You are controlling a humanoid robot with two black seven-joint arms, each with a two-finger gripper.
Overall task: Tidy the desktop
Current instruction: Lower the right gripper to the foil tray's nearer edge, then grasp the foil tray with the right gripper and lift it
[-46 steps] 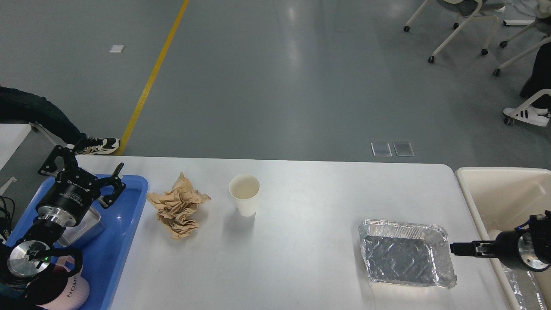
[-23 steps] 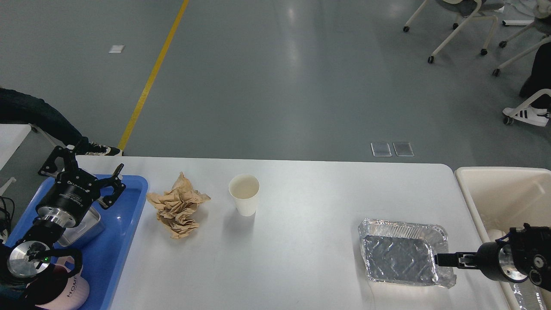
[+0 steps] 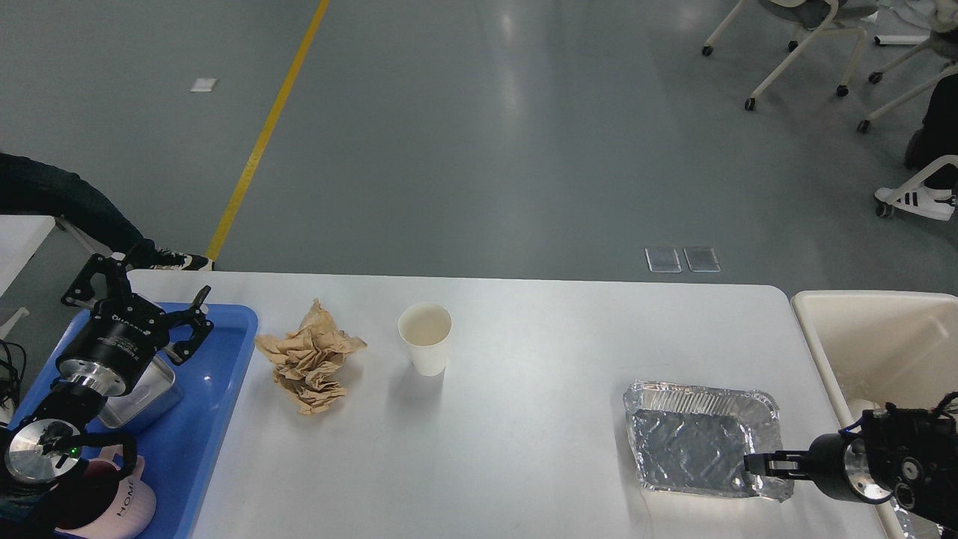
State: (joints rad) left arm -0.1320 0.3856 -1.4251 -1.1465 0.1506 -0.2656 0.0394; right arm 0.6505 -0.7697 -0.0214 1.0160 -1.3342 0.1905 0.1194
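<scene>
The desktop (image 3: 524, 389), a large smooth white rectangular table surface with rounded corners, fills the lower half of the head view, with grey floor beyond its far edge. On it, from left to right, lie a crumpled wad of brown paper (image 3: 308, 358), an upright white paper cup (image 3: 425, 338) just beside the wad, and, well apart near the right end, a shallow rectangular aluminium foil tray (image 3: 696, 438). A blue plastic tray (image 3: 213, 389) sits over the table's left end and holds a small square metal container (image 3: 146, 393) and a pink mug lettered HOME (image 3: 120, 509). A cream plastic bin (image 3: 876, 337) stands just past the table's right edge. The left gripper (image 3: 135, 296) hovers over the far part of the blue tray, above the metal container; its black fingers (image 3: 198, 299) are spread wide apart and grip nothing. The right gripper (image 3: 752, 464) reaches in from the lower right, pointing leftward, with its tip at the foil tray's near right rim; it is seen side-on and dark, so I cannot tell how far its fingers are parted or whether they grip the rim.
</scene>
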